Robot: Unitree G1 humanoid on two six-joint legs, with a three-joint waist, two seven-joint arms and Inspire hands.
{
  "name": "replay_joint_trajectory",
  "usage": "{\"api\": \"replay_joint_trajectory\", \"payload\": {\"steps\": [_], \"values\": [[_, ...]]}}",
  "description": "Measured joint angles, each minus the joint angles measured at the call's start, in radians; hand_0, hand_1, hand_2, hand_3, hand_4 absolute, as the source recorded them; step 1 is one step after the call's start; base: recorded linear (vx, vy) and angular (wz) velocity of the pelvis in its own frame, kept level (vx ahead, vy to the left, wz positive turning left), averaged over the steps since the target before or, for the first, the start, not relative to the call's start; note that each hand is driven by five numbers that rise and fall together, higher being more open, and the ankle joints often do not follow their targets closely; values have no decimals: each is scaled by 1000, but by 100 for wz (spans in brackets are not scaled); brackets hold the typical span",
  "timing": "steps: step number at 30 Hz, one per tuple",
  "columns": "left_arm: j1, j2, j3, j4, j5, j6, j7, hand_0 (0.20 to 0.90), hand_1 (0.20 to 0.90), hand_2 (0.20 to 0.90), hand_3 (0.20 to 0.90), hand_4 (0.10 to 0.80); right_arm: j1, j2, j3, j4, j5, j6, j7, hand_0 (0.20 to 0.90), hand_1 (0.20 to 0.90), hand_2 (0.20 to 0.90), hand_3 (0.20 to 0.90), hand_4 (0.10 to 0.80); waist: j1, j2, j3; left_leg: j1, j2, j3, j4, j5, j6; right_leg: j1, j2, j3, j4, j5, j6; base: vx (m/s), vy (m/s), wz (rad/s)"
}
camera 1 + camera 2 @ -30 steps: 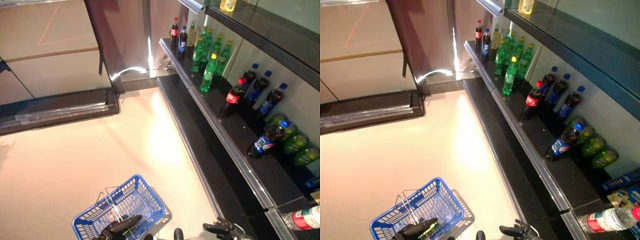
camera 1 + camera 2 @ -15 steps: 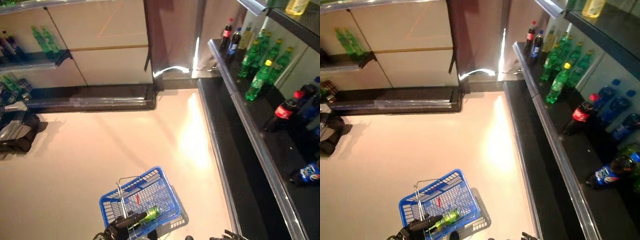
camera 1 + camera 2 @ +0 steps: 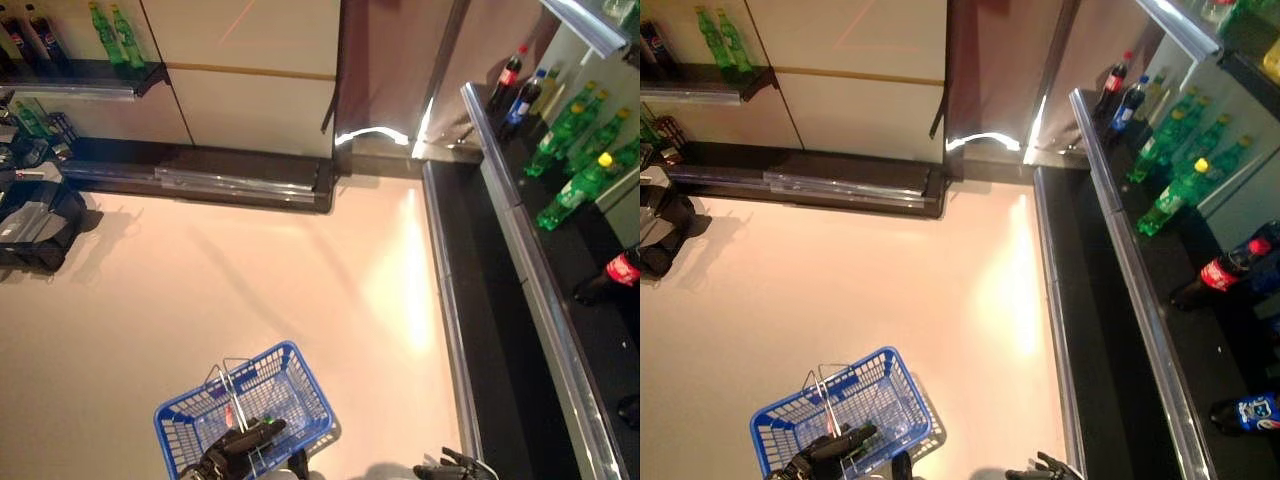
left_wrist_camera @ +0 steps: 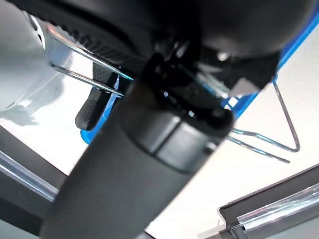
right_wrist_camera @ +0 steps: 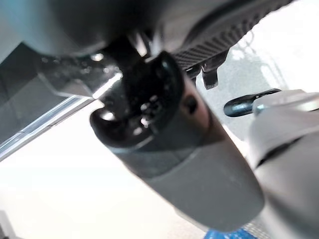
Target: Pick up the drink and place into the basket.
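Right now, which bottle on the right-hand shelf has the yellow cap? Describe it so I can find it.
Follow the long dark shelf along the right wall. Past the red-labelled cola bottle, toward the far end, stands a cluster of green bottles. The yellow-capped bottle is the one nearest the shelf's front edge; its neighbours have green caps.

Both hands, the left hand [image 3: 238,447] and right hand [image 3: 452,468], are dark with slender fingers on silver-grey arms.
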Motion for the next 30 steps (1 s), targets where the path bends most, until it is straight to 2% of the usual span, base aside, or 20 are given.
{"api": "replay_joint_trajectory", "payload": {"steps": [2, 3, 5, 7, 10, 12, 15, 16, 18, 20, 21, 22, 23, 24, 25, 26, 28, 30], "values": [[0, 8, -3, 4, 0, 14, 0, 300, 300, 300, 200, 100, -1, 0, -7, -8, 1, -1, 2, 900, 900, 900, 900, 800, -2, -2, 0, 13, -7, 2, 0, -10, 16, -106, -23, 55, 239, -2, 25, 149, 142, 5], [1, 12, -4, 7, 0, 21, 0, 300, 300, 300, 200, 100, 2, 1, -21, -7, 4, -1, 7, 900, 900, 900, 900, 800, -4, -5, -3, 24, -12, -1, 0, -16, 25, -145, -33, 72, 328, 3, 22, 203, 129, 12], [4, 13, -7, 8, 0, 28, 2, 300, 300, 300, 200, 100, -2, -1, -26, -9, 4, -3, 18, 900, 900, 900, 900, 800, -1, -5, -5, 37, -19, -4, -1, -37, 44, -194, -37, 68, 386, 2, 20, 194, 45, 8], [4, 8, -19, 8, 0, 32, 3, 300, 300, 300, 200, 100, -6, -1, -27, -10, 5, -7, 20, 900, 900, 900, 900, 800, -9, 7, -9, 40, -20, -25, 0, -43, 49, -210, -40, 53, 328, -2, 19, 173, -31, 19], [2, 2, -39, 15, 1, 31, 7, 300, 300, 300, 200, 100, -6, 0, -21, -10, 11, -12, 22, 900, 900, 900, 900, 800, -34, 15, -16, 49, -22, -66, 0, -44, 43, -210, -30, 49, 126, 4, 14, 235, -87, 40], [0, -11, -41, 31, 9, 27, 8, 300, 300, 300, 200, 100, -2, 5, -15, -10, 28, -25, 24, 900, 900, 900, 900, 800, -65, 24, -26, 55, -24, -115, 0, -49, 39, -197, -16, 52, -94, 53, 11, 292, -76, 62], [-5, -24, -42, 68, 11, 16, 7, 300, 300, 300, 200, 100, -3, 8, -20, -11, 41, -37, 32, 900, 900, 900, 900, 800, -88, 31, -33, 79, -25, -156, 0, -77, 36, -230, 1, 52, -292, 187, 12, 303, -62, 39], [-4, -24, -41, 81, 12, 16, 7, 300, 300, 300, 200, 100, -3, 9, -21, -10, 41, -39, 41, 900, 900, 900, 900, 800, -91, 28, -35, 101, -25, -159, 0, -87, 26, -241, 3, 49, -341, 234, 12, 317, -78, 30], [7, -21, -40, 94, 13, 16, 7, 300, 300, 300, 200, 100, -1, 16, -21, -8, 41, -39, 43, 900, 900, 900, 900, 800, -91, 14, -46, 135, -32, -168, -1, -114, 5, -249, -3, 27, -378, 264, 15, 317, -98, 18], [40, -4, -40, 92, 23, 15, -1, 300, 300, 300, 200, 100, 25, 35, -22, -6, 41, -40, 43, 900, 900, 900, 900, 800, -88, -29, -83, 175, -57, -198, -7, -155, -17, -243, -28, 24, -358, 219, 42, 361, -152, 41], [50, -11, -41, 95, 27, 16, 1, 300, 300, 300, 200, 100, 43, 38, -42, -3, 44, -39, 43, 900, 900, 900, 900, 800, -89, -15, -98, 199, -24, -237, -2, -183, -43, -228, -6, 29, -325, 271, 18, 400, -201, 62], [50, -10, -43, 94, 30, 16, -3, 300, 300, 300, 200, 100, 54, 36, -44, -4, 44, -40, 42, 900, 900, 900, 900, 800, -92, -2, -101, 199, -10, -248, 6, -191, -53, -221, 10, 31, -320, 271, 17, 411, -259, 89], [45, -17, -45, 86, 50, 15, -14, 300, 300, 300, 200, 100, 55, 22, -45, -4, 47, -41, 40, 900, 900, 900, 900, 800, -96, 24, -99, 198, 29, -274, 37, -208, -82, -202, 46, 35, -297, 266, -1, 331, -238, 69], [40, -19, -45, 87, 55, 15, -14, 300, 300, 300, 200, 100, 55, 19, -45, -5, 48, -40, 40, 900, 900, 900, 900, 800, -99, 29, -96, 198, 36, -275, 47, -213, -87, -197, 54, 40, -291, 268, -25, 237, -193, 67], [38, -21, -45, 87, 67, 14, -14, 300, 300, 300, 200, 100, 53, 14, -45, -3, 51, -37, 39, 900, 900, 900, 900, 800, -98, 32, -96, 198, 42, -268, 58, -218, -90, -190, 62, 38, -281, 267, -82, 176, -155, 44], [35, -26, -44, 86, 78, 9, -14, 300, 300, 300, 200, 100, 46, 5, -43, -6, 53, -35, 38, 900, 900, 900, 900, 800, -98, 47, -90, 204, 60, -243, 78, -223, -97, -180, 75, 25, -266, 250, -101, 173, -180, 33], [33, -25, -42, 86, 86, 7, -14, 300, 300, 300, 200, 100, 29, 2, -42, -9, 53, -35, 38, 900, 900, 900, 900, 800, -99, 48, -86, 204, 71, -203, 124, -218, -115, -161, 83, 22, -255, 229, -111, 226, -272, 6], [28, -21, -41, 86, 86, 4, -14, 300, 300, 300, 200, 100, 25, 3, -42, -9, 53, -26, 39, 900, 900, 900, 900, 800, -108, 41, -79, 182, 73, -197, 219, -225, -144, -126, 83, 24, -274, 206, -105, 185, -257, -4]]}}
